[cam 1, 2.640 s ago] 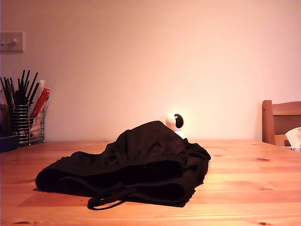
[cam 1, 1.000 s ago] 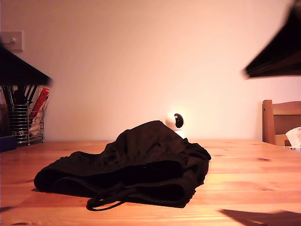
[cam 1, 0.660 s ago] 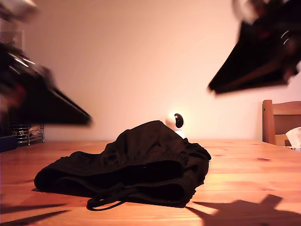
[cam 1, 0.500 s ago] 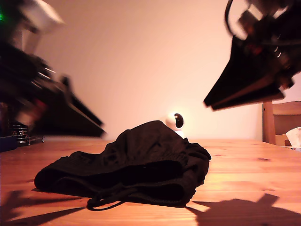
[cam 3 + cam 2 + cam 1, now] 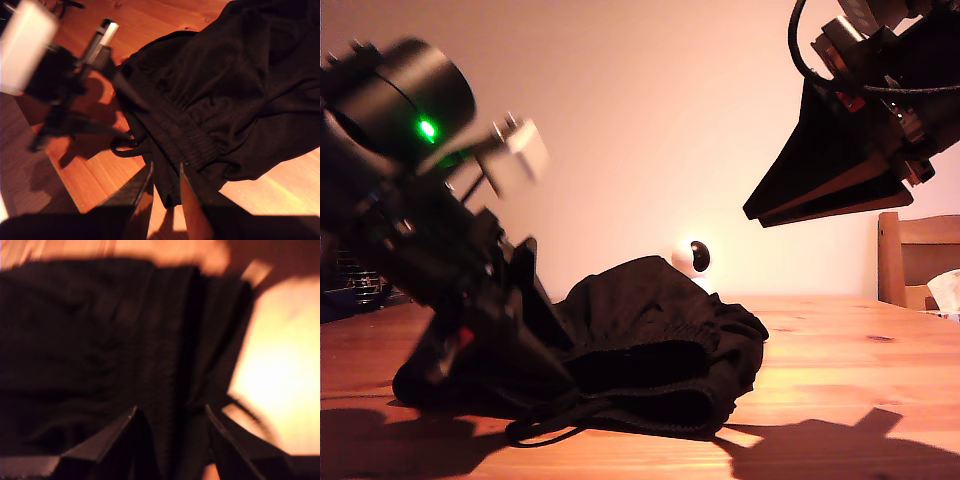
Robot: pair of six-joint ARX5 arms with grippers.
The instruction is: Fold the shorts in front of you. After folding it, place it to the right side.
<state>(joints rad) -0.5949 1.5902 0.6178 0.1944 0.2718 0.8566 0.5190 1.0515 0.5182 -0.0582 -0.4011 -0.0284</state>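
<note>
- Only the exterior view shows the small round white camera with a dark lens [image 5: 695, 257] behind the crumpled black soft-fabric shorts [image 5: 650, 345], a wooden chair back [image 5: 918, 258] at that view's right edge, and a wire basket [image 5: 360, 278] partly hidden at its left edge.
- Both wrist views look down on the shorts instead, showing the gathered elastic waistband [image 5: 192, 135] as a ribbed band across the cloth.
- The second wrist view alone shows the other arm from above, blurred, with a white block on it, beside the shorts' edge where a loop of black drawstring [image 5: 122, 148] lies on the wood.
- The shorts sit heaped near the middle of the pale pine worktop [image 5: 860, 390], towards the exterior view's left.
- My first tool [image 5: 170, 412] is low at the shorts, on the exterior view's left; its tips are spread with dark fabric between them, but blur hides whether they touch it.
- My second tool [image 5: 166, 170] hangs high above the worktop at the exterior view's upper right, clear of the cloth; its tips stand nearly together with a narrow gap, holding nothing.
</note>
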